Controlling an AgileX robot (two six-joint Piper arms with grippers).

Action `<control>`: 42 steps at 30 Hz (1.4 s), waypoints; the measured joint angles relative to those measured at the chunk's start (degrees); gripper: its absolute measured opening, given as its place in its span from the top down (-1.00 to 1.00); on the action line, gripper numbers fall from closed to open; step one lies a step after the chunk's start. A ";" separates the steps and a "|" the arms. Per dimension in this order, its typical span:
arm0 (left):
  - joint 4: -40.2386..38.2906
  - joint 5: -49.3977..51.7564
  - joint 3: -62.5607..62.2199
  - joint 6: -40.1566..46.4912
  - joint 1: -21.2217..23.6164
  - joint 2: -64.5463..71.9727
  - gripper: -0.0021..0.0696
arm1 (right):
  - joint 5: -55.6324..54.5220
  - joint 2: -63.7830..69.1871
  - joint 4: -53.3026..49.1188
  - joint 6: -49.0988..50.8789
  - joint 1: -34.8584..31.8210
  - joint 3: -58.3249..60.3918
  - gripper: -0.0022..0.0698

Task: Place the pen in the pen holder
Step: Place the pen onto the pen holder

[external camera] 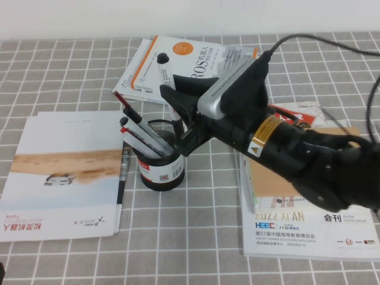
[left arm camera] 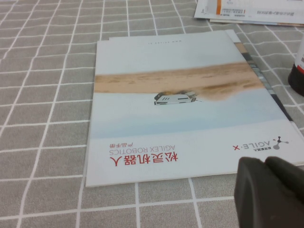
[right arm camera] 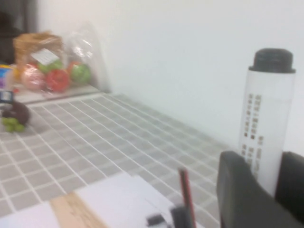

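Observation:
The pen [external camera: 165, 73] is a thick white marker with a black end. It stands nearly upright in my right gripper [external camera: 178, 107], just above the far rim of the pen holder [external camera: 162, 169], a black mesh cup with a white-and-red label. In the right wrist view the pen [right arm camera: 266, 118] sits clamped between the fingers of the right gripper [right arm camera: 262, 164]. Its lower end is hidden behind the fingers. My left gripper [left arm camera: 268, 187] hovers low over the table near the brochure's front corner, its fingers together and empty.
Red-tipped markers [external camera: 138, 129] lean out of the cup. The dark edge of another magazine shows from under a brochure [external camera: 65, 172] on the left. Books [external camera: 196, 62] lie behind the cup, and magazines [external camera: 297, 225] lie on the right under my right arm.

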 joint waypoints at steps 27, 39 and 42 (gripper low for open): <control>0.00 0.00 0.00 0.00 -0.47 0.00 0.95 | 1.15 11.12 -1.32 -0.13 -0.07 -7.56 0.27; 0.00 0.00 0.00 0.00 -0.47 0.00 0.95 | 1.83 8.68 0.76 -0.13 -0.07 -7.42 0.27; 0.00 0.00 0.00 0.00 -0.50 0.00 0.95 | 3.23 3.97 0.76 -0.13 -0.07 -6.36 0.73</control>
